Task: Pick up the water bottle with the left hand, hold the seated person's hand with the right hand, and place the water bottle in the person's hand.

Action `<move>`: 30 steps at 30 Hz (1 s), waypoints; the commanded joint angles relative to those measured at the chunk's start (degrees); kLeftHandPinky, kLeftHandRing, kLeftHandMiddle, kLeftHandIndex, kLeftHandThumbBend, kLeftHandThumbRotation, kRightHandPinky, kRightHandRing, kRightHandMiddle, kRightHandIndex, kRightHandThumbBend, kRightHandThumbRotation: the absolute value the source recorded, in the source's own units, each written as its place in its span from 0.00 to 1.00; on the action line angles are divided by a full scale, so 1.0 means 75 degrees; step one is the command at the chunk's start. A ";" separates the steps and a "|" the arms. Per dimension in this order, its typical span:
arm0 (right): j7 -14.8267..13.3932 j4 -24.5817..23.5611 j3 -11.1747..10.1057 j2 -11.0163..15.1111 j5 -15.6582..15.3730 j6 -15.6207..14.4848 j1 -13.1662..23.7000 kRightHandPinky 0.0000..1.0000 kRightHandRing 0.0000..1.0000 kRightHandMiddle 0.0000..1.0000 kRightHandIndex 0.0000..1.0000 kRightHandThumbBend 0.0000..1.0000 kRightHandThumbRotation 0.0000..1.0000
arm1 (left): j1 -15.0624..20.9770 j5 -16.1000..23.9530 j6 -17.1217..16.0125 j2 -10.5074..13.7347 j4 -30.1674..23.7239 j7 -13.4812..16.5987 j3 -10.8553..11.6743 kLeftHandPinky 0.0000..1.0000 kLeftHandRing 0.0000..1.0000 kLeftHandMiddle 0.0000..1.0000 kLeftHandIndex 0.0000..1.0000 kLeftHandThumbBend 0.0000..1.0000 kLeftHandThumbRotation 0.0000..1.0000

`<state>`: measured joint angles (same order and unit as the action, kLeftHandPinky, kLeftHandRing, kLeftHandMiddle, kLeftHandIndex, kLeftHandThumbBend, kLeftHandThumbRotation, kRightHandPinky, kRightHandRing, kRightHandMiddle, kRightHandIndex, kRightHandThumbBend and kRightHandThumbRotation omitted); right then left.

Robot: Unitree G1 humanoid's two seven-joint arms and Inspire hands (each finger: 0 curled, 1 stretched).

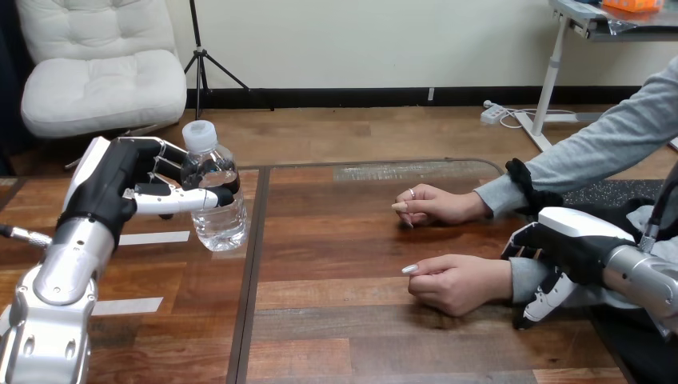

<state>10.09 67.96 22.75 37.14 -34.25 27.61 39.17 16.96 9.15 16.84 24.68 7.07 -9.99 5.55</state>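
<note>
A clear water bottle [216,216] with a white cap stands upright at the table's left. My left hand [112,188] is shut on it, with the thumb across its front and the fingers behind. I cannot tell whether its base still touches the wood. The person's two hands rest on the table at the right, one farther [440,204] and one nearer [456,282], both loosely curled and holding nothing. My right hand [572,248] sits over the grey sleeve just behind the nearer hand's wrist. Its fingers [544,302] are on the sleeve's far side and its thumb in front, not closed round it.
The wooden table [344,336] has a dark seam [249,280] running front to back just right of the bottle. Two white tape strips [152,238] lie on the left panel. Bare wood lies between the bottle and the person's hands.
</note>
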 commanded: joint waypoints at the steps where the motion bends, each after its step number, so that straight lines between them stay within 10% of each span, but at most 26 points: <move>1: 0.0075 -0.0035 -0.0030 -0.0327 0.0146 0.0039 0.0159 0.56 0.58 0.62 0.64 0.95 0.00 | 0.0400 -0.0038 -0.0218 0.0237 -0.0434 0.0043 0.0182 0.31 0.37 0.42 0.43 0.64 0.00; 30: -0.0378 -0.0088 -0.0117 -0.0288 0.0204 0.0389 0.0037 0.43 0.45 0.51 0.53 0.85 0.00 | 0.0376 -0.0027 -0.0062 0.0214 -0.0523 0.0034 0.0167 0.32 0.38 0.43 0.43 0.63 0.00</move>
<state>9.08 67.96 22.43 36.07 -33.56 29.07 38.75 16.95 9.16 16.87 24.68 7.06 -9.99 5.57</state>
